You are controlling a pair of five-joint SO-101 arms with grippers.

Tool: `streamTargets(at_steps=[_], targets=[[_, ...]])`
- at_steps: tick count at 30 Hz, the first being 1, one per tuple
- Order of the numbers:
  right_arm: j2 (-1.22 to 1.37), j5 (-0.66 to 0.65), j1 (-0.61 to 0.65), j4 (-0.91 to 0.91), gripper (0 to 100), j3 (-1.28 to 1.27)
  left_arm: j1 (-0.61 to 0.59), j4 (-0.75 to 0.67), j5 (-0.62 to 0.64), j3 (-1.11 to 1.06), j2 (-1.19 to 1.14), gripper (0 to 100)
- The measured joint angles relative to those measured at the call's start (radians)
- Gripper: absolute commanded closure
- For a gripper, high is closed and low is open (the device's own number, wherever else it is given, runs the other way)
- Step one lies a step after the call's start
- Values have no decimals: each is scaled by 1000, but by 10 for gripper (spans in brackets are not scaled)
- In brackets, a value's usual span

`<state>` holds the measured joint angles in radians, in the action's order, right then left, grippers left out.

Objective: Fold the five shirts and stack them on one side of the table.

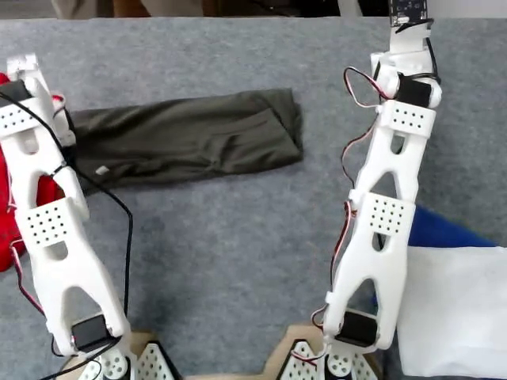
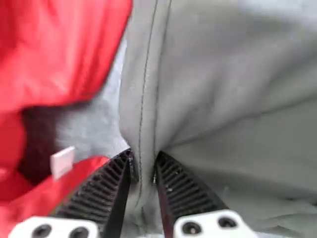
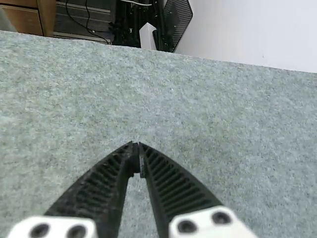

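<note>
The step in hand looks like folding the dark olive shirt (image 1: 190, 138), already narrowed to a long band. It lies on the grey felt worktop (image 1: 222, 261) towards the far left, its long axis parallel to the far edge. One end sits at the left edge and the other points towards the middle.

The left gripper (image 2: 142, 171) is at the left end, its fingers clamped on a seamed ridge of the olive fabric, just beside a crumpled red shirt (image 2: 54, 49). The right gripper (image 3: 136, 151) hovers over bare felt near the far right, fingers together and empty.

The next move probably calls for carrying the pinched end over towards the other end to halve the band. A white folded cloth (image 1: 455, 309) and a blue cloth (image 1: 444, 229) lie at the near right corner.
</note>
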<state>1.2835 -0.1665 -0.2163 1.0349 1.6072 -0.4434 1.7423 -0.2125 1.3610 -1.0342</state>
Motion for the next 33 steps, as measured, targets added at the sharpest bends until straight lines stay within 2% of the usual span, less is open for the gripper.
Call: streamTargets(at_steps=[3, 7, 11, 14, 19, 29, 33], targets=[[0, 0, 0, -8, 991, 0, 84, 0, 20, 66, 38, 980], [0, 0, 0, -8, 991, 0, 272, 3, 75, 89, 71, 980], [28, 0, 0, -9, 992, 0, 474, 5, 80, 92, 72, 980], [35, 0, 0, -11, 992, 0, 577, -43, 86, 94, 74, 980], [37, 0, 0, -31, 992, 0, 666, -140, 212, 94, 74, 980], [37, 0, 0, -35, 992, 0, 792, -293, 307, 54, 74, 980], [37, 0, 0, -35, 992, 0, 824, -307, 327, 44, 74, 980]])
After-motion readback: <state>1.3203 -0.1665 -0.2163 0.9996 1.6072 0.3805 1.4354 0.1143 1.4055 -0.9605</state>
